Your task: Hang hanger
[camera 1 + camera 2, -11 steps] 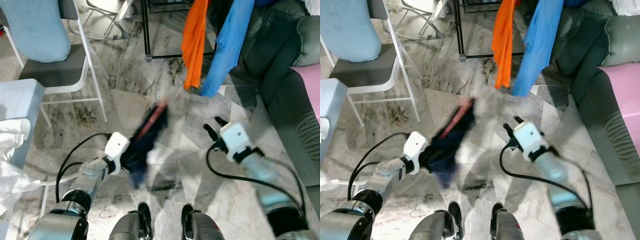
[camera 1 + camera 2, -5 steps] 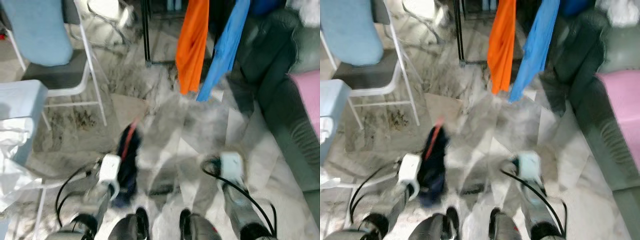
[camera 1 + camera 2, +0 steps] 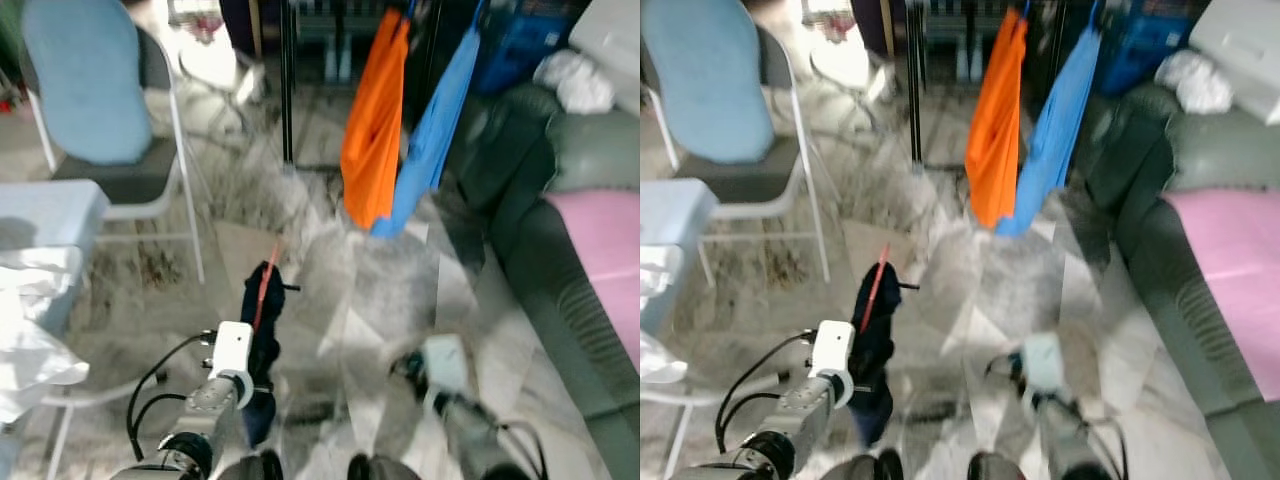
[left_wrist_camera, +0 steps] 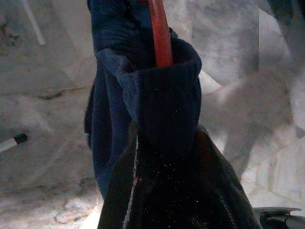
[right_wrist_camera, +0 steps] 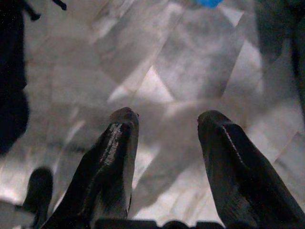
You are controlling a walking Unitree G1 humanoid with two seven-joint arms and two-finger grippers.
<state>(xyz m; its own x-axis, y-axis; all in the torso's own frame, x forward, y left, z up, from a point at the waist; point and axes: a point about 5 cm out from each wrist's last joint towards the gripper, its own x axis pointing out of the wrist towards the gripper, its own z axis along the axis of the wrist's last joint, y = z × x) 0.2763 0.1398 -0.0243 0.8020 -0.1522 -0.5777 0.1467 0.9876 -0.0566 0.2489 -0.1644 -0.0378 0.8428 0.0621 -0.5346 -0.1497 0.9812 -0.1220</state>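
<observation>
Marble floor (image 3: 390, 280) spreads across the room, grey and veined. A dark green sofa (image 3: 560, 240) runs along the robot's right, with a pink cushion (image 3: 605, 250) on its seat. On the left stands a white-framed chair (image 3: 120, 150) with a pale blue cover (image 3: 75, 85) draped over its back, and nearer still a white bag (image 3: 35, 340) lies on a light surface. Ahead, an orange garment (image 3: 375, 130) and a blue garment (image 3: 430, 140) hang side by side from a black rack (image 3: 288, 80).

The left gripper (image 3: 262, 345) is held low in front of the robot, clamped on a red hanger (image 4: 159, 36) that carries a dark navy garment (image 4: 152, 105); the cloth is bunched over the fingers, and the red rod rises out of it, tilted upward toward the rack. The right gripper (image 5: 167, 124) hovers over bare floor, its two black fingers (image 5: 116, 157) spread apart and empty; in the head views it is blurred, so its exact pose is hard to judge.
</observation>
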